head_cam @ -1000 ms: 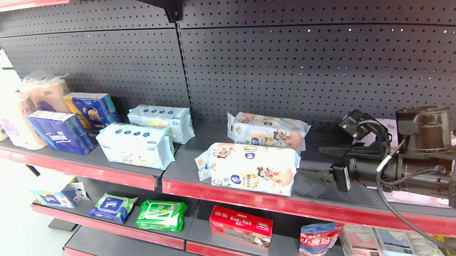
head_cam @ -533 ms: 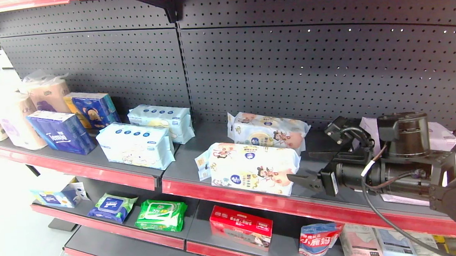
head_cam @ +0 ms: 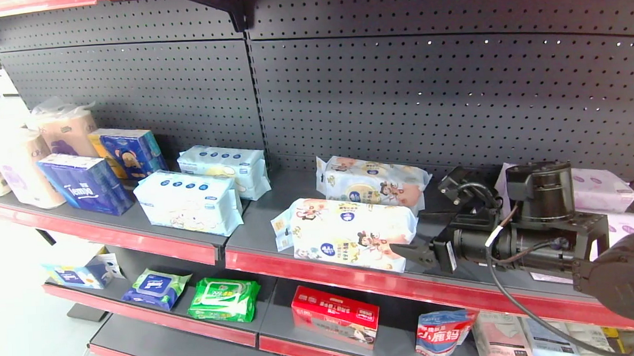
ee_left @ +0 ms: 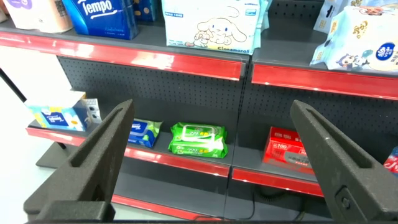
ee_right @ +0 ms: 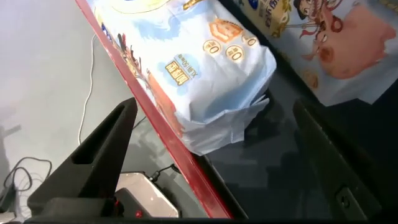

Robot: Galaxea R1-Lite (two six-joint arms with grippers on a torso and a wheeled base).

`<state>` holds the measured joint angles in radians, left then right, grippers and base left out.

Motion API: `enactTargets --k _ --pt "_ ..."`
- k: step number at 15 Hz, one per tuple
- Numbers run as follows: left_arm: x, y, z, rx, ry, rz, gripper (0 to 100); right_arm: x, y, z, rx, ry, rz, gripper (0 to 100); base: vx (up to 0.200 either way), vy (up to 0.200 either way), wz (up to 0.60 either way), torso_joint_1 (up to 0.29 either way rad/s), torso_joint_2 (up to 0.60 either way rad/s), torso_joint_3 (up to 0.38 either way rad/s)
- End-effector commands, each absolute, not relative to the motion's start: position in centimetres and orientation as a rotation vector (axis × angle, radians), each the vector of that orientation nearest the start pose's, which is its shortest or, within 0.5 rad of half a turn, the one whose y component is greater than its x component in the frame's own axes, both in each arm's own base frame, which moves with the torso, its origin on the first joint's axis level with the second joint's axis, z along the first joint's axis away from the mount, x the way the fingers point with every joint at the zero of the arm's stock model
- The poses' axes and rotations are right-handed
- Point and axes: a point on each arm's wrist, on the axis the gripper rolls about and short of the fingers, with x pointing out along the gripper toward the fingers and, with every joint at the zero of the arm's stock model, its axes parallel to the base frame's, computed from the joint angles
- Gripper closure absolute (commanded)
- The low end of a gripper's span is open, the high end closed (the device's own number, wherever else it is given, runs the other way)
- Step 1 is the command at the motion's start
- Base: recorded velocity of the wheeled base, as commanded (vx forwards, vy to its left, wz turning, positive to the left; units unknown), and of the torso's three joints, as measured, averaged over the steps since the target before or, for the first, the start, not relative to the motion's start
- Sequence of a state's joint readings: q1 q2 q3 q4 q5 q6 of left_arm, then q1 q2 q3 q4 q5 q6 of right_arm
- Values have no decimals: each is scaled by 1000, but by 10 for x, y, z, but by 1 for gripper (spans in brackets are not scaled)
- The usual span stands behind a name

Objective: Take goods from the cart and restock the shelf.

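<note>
On the middle shelf (head_cam: 461,295) lie two tissue packs with cartoon print: one at the front edge (head_cam: 349,234) and one behind it (head_cam: 373,183). My right gripper (head_cam: 411,231) hangs level with the shelf, just right of the front pack, open and holding nothing. In the right wrist view the front pack's end (ee_right: 205,81) lies between and just beyond the spread fingers (ee_right: 102,155), with the rear pack (ee_right: 329,50) farther back. My left gripper (ee_left: 211,112) is open and empty, lower down, facing the shelves below.
Pink packs (head_cam: 598,187) lie behind my right arm. Blue-and-white packs (head_cam: 189,202), blue boxes (head_cam: 87,182) and paper rolls (head_cam: 19,164) fill the shelf's left half. Green wipes (ee_left: 198,140) and a red box (ee_left: 287,148) sit on the shelf beneath.
My right arm has moved left and slightly down along the shelf, bringing its open gripper close to the front cartoon pack. The pink packs behind it have come into sight.
</note>
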<state>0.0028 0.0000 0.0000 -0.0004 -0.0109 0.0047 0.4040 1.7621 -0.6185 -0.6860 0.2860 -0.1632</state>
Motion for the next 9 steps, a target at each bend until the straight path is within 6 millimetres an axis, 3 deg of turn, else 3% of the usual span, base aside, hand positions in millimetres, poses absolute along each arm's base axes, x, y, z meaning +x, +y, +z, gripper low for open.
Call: enactTargets --k 1,9 --pt "-23 0 75 5 0 -8 0 268 123 115 -185 411 721 0 0 0 0 0 0 0" --pt "-23 0 76 5 -2 -8 0 276 129 114 -206 387 731 0 0 0 0 0 0 0"
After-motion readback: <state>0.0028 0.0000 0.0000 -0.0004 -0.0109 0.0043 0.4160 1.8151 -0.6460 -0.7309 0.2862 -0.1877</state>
